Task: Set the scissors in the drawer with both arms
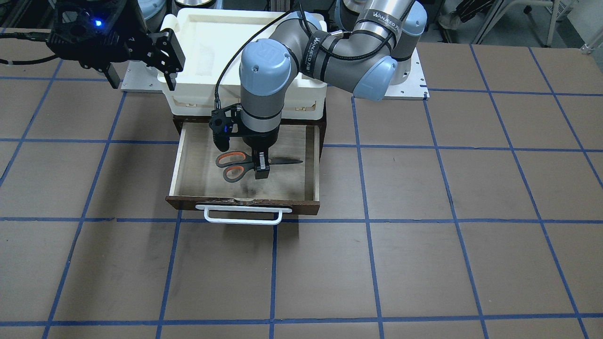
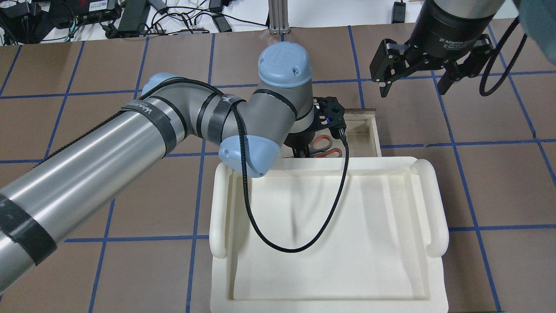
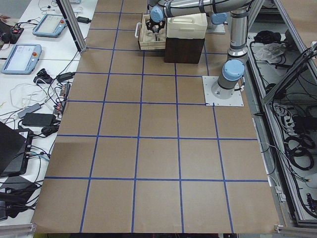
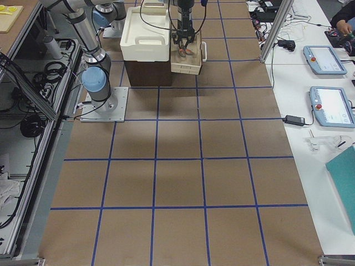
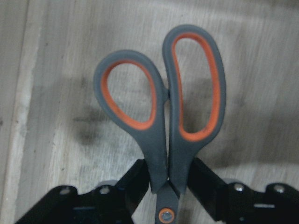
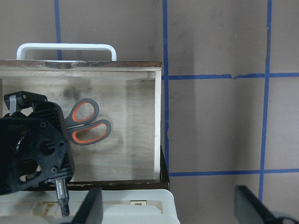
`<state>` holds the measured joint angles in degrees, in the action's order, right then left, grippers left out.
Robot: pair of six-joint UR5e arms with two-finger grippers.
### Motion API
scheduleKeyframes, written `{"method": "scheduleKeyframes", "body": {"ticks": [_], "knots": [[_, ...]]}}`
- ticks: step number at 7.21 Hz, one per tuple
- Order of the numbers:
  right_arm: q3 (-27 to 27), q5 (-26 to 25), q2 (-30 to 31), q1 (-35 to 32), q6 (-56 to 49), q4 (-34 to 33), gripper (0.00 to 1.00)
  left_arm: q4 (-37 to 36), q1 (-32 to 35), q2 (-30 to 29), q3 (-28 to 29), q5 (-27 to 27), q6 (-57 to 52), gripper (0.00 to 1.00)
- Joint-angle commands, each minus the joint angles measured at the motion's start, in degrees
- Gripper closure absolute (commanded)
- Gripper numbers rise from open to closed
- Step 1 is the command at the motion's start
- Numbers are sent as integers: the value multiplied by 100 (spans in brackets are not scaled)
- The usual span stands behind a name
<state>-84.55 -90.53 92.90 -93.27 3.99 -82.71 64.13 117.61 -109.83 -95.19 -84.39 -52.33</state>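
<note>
The scissors (image 1: pixel 233 165) lie flat inside the open drawer (image 1: pixel 242 203), orange-lined handles toward the view's left, blades toward its right. My left gripper (image 1: pixel 261 167) reaches straight down into the drawer, its fingers closed on the scissors at the pivot. In the left wrist view the fingers (image 5: pixel 138 179) press both sides of the scissors (image 5: pixel 161 144) over the pale drawer floor (image 5: pixel 261 56). My right gripper (image 2: pixel 413 84) is open and empty, raised beside the drawer. The right wrist view shows the scissors (image 6: pixel 91 138) and the drawer wall (image 6: pixel 158 126).
A cream-white plastic bin (image 2: pixel 221 208) sits on top of the dark cabinet behind the drawer. The left arm's elbow hangs over the bin. The drawer's white bar handle (image 1: pixel 242 219) sticks out toward the operators' side. The brown table has blue tape lines.
</note>
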Motion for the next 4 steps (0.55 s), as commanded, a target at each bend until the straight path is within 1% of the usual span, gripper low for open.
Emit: {"method": "scheduleKeyframes", "body": {"ticks": [1, 2, 3, 4], "knots": [[-8, 0, 0, 1, -3, -8, 0, -6, 104, -83, -9, -7, 21, 79], [-17, 0, 0, -7, -3, -8, 0, -6, 121, -83, -9, -16, 91, 27], [-17, 0, -9, -7, -3, -17, 0, 3, 122, -83, -9, -16, 91, 15], [-17, 0, -9, 1, -3, -8, 0, -14, 122, -65, 9, -16, 48, 13]]}}
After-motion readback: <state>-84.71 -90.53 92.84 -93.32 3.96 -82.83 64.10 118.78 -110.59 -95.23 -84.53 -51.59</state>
